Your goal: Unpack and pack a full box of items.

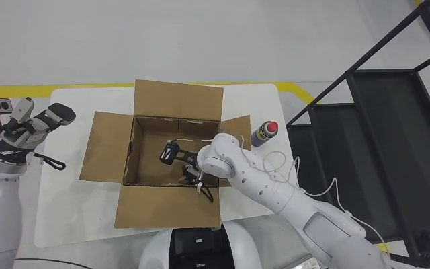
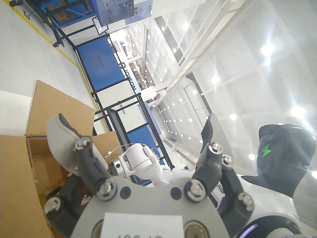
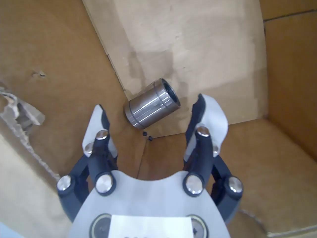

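Hovering spread and empty at the left edge of the table (image 1: 67, 202), the left fingers (image 2: 62, 137) leave the open box (image 1: 178, 99) to the right fingers (image 3: 213, 115), which gape inside it, holding nothing, just short of a steel cylinder (image 3: 151, 106) lying on its side on the bottom, poised, it seems, to lift it out. A red-capped can (image 1: 264, 133) stands right of the box on the white table; black stairs (image 1: 363, 121) rise beyond.

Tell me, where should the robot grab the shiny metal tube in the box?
Probably its middle: bring the open right pincer down from above, across the curved sides of the shiny silver metal cylinder. It lies on its side on the floor of the brown cardboard box.
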Tool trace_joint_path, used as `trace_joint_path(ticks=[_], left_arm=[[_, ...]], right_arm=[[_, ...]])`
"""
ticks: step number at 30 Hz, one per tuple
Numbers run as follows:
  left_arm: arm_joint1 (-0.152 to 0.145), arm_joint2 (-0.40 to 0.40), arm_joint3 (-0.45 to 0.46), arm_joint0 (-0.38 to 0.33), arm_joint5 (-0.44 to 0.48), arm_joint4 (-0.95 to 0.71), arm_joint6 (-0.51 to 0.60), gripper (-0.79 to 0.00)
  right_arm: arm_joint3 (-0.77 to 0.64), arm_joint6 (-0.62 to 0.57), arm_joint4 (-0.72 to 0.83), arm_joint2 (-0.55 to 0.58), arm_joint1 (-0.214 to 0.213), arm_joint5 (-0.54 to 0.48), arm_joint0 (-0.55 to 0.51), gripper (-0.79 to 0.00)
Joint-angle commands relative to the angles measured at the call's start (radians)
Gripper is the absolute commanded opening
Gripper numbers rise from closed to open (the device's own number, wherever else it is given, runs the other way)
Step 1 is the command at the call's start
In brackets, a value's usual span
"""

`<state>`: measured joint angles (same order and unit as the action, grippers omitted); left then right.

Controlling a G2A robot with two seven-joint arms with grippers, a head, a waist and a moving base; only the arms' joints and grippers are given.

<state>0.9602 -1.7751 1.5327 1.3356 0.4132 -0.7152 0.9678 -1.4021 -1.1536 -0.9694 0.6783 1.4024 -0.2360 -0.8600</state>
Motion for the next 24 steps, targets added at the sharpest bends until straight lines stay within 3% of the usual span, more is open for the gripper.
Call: trace_joint_path(ticks=[1, 8, 18, 19, 20, 21, 22, 23, 24], left_arm=[[0.0, 0.0, 0.0, 0.0, 0.0, 0.0, 0.0, 0.0], [0.0, 0.0, 0.0, 0.0, 0.0, 0.0, 0.0, 0.0], [0.0, 0.0, 0.0, 0.0, 0.0, 0.0, 0.0, 0.0], [0.0, 0.0, 0.0, 0.0, 0.0, 0.0, 0.0, 0.0], [0.0, 0.0, 0.0, 0.0, 0.0, 0.0, 0.0, 0.0], [0.0, 0.0, 0.0, 0.0, 0.0, 0.0, 0.0, 0.0], [0.0, 0.0, 0.0, 0.0, 0.0, 0.0, 0.0, 0.0], [0.0, 0.0, 0.0, 0.0, 0.0, 0.0, 0.0, 0.0], [0.0, 0.0, 0.0, 0.0, 0.0, 0.0, 0.0, 0.0]], right_arm=[[0.006, 0.007, 0.026, 0.01, 0.003, 0.043, -0.008, 0.0], [0.103, 0.058, 0.106, 0.011, 0.026, 0.145, 0.006, 0.0], [0.279, 0.109, 0.156, -0.056, 0.078, 0.157, 0.071, -0.012], [0.291, 0.114, 0.162, -0.062, 0.083, 0.155, 0.075, -0.105], [0.303, 0.117, 0.166, -0.069, 0.088, 0.15, 0.08, -0.326], [0.313, 0.119, 0.169, -0.074, 0.093, 0.148, 0.084, -0.465], [0.323, 0.12, 0.175, -0.078, 0.097, 0.146, 0.088, -0.489], [0.334, 0.121, 0.177, -0.081, 0.1, 0.143, 0.092, -0.582], [0.343, 0.122, 0.177, -0.083, 0.103, 0.142, 0.095, -0.613]])
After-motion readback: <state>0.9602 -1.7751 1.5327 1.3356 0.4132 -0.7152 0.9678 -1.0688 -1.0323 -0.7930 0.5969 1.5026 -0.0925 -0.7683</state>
